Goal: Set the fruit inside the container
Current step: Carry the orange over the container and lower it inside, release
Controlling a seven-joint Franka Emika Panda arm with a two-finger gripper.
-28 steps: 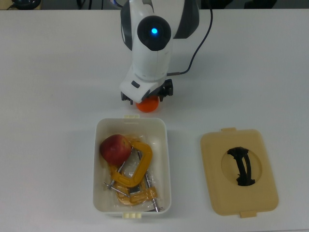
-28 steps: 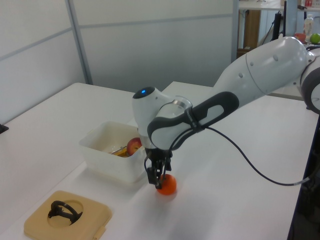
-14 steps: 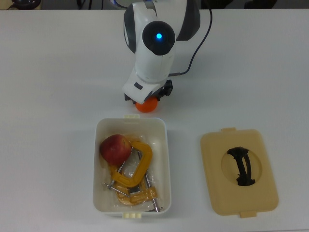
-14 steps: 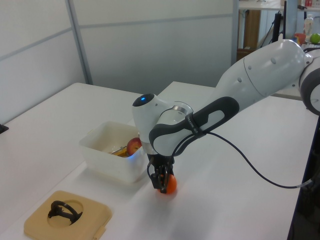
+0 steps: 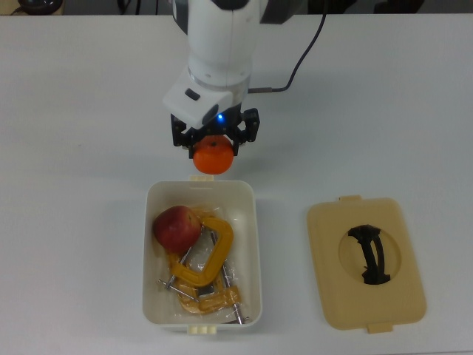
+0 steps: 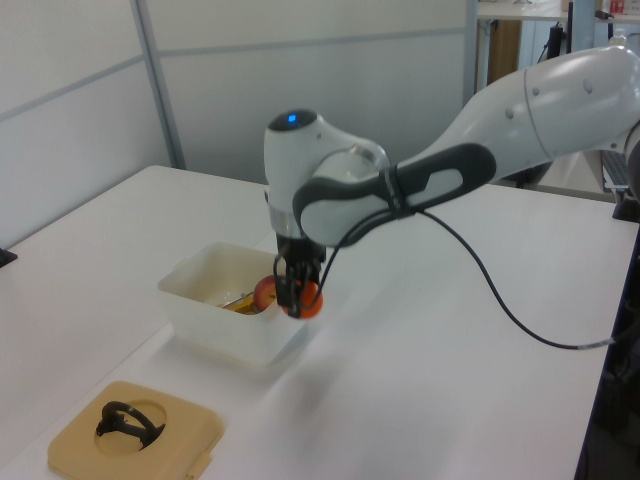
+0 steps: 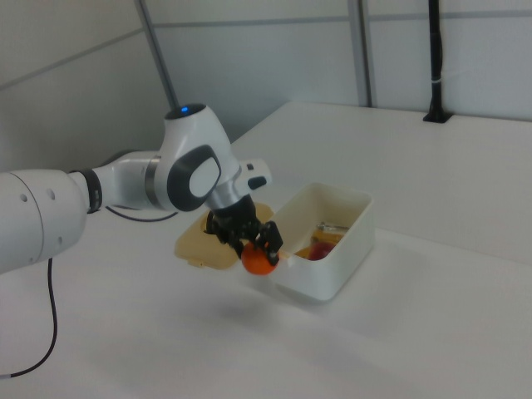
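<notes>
Tangerine [image 5: 213, 157] now lifted off surface [image 5: 89, 111], vs. resting there 1 s ago. Fingers [image 5: 186, 140] clamped on it, just beside container [image 5: 256, 244] rim. Apple [image 5: 176, 227] unchanged inside.

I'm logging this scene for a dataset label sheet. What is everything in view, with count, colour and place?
tangerine: one, bright orange, held in the air just outside the tub's short end, at the top in the top view.
apple: one, dark red, inside the tub, in its upper left corner in the top view.
clamps: at least two, yellow-orange with metal screws, inside the tub beside the apple.
tub: one, white, rectangular, open, on the table.
lid: one, tan with a black handle, flat on the table at the top view's right of the tub.
table: one, white, under everything.
cable: one, black, running from the arm.
gripper: one, black fingers on a white arm, shut on the tangerine.
</notes>
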